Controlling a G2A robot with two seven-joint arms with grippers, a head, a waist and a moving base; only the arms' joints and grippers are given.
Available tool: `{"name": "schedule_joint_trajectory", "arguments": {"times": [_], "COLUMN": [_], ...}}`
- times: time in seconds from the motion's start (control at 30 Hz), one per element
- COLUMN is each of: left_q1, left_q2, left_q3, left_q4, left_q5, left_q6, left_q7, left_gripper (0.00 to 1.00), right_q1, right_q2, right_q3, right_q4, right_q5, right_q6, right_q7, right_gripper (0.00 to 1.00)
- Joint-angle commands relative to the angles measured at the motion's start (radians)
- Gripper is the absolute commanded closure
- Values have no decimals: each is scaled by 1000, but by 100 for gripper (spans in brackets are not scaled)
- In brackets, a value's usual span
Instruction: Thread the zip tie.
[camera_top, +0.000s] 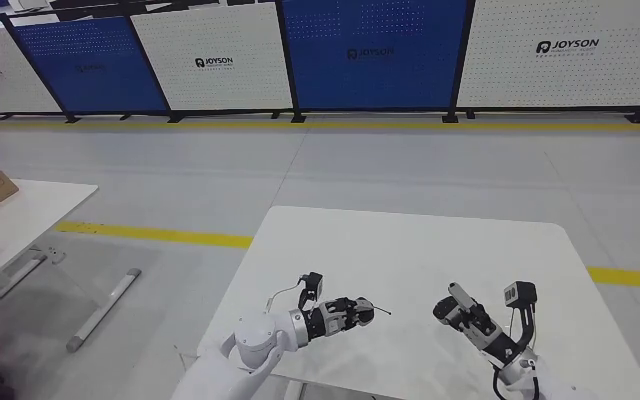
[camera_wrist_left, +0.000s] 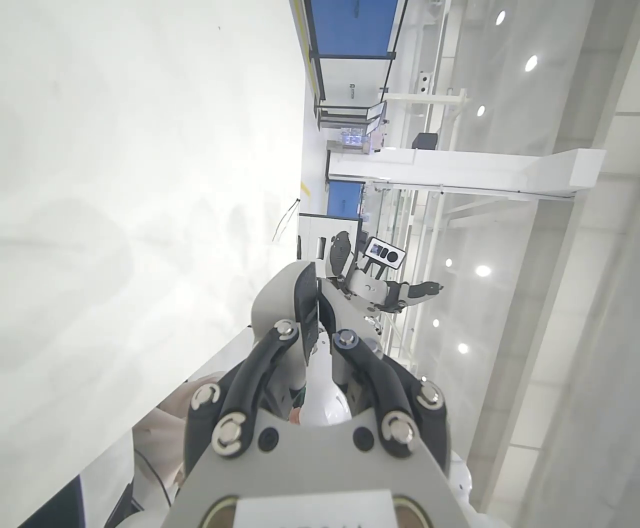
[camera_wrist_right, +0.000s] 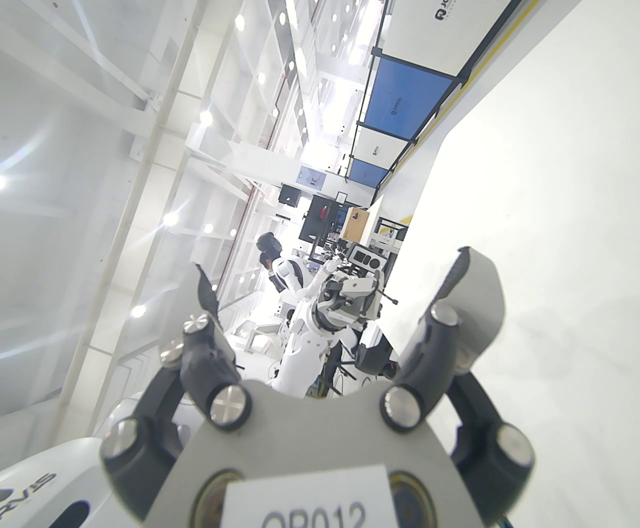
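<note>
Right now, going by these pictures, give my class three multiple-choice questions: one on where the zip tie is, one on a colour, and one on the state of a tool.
1. Where is the zip tie?
A. flat on the table
B. in the left tool
C. on the floor

2. What colour is the table?
A. white
B. blue
C. black

3. How is the right tool?
A. shut on the zip tie
B. open and empty
C. shut on nothing

Answers:
1 B: the thin dark strip sticks out of the shut left tool.
2 A: the tabletop is plain white.
3 B: its jaws stand wide apart with nothing between them.
</note>
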Motion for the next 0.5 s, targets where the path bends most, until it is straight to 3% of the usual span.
{"name": "schedule_joint_trajectory", "arguments": {"times": [0.0, 0.33, 0.47], "left_q1": [0, 0, 9], "left_q2": [0, -1, -1], "left_q3": [0, 1, -9], "left_q4": [0, -4, -69], "left_q5": [0, -3, -28], "left_q6": [0, -4, -37], "left_q7": [0, 6, 30], "left_gripper": [100, 100, 100], "right_q1": [0, 0, 0], "right_q2": [0, 0, 0], "right_q3": [0, 0, 0], "right_q4": [0, 0, 0], "right_q5": [0, 0, 0], "right_q6": [0, 0, 0], "right_q7": [0, 0, 0], "right_gripper": [0, 0, 0]}}
